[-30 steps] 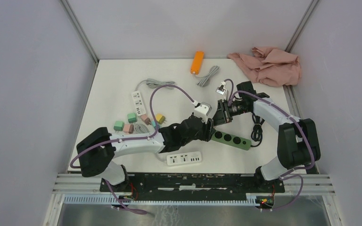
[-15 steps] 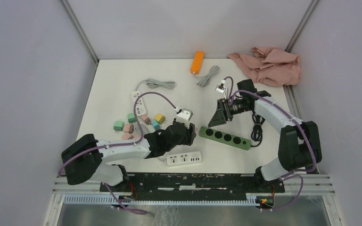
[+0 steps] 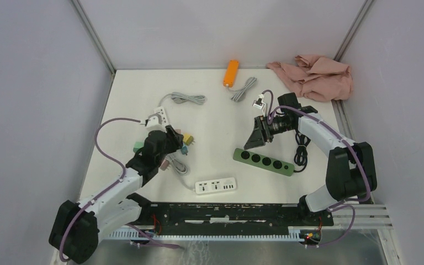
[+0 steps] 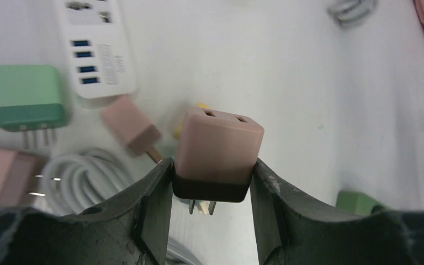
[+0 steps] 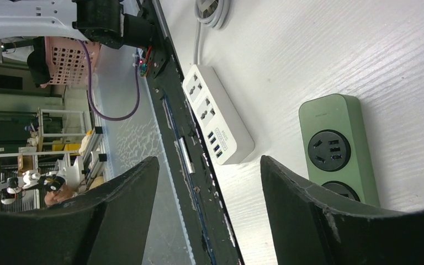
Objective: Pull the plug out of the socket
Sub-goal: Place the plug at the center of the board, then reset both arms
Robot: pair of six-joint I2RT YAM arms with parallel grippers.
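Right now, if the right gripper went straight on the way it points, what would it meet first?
Probably the bare table between the green power strip and the white power strip. The right gripper is open and empty. Depth is unclear, so it might clip the green strip.

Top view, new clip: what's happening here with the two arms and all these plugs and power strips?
The left gripper is shut on a dusty-pink plug adapter with a dark base. Its prongs are bare and clear of any socket, above the loose coloured adapters at the left of the white table. The right gripper hangs open and empty over one end of the long green power strip, whose visible sockets hold nothing. A white power strip lies untouched near the arm bases.
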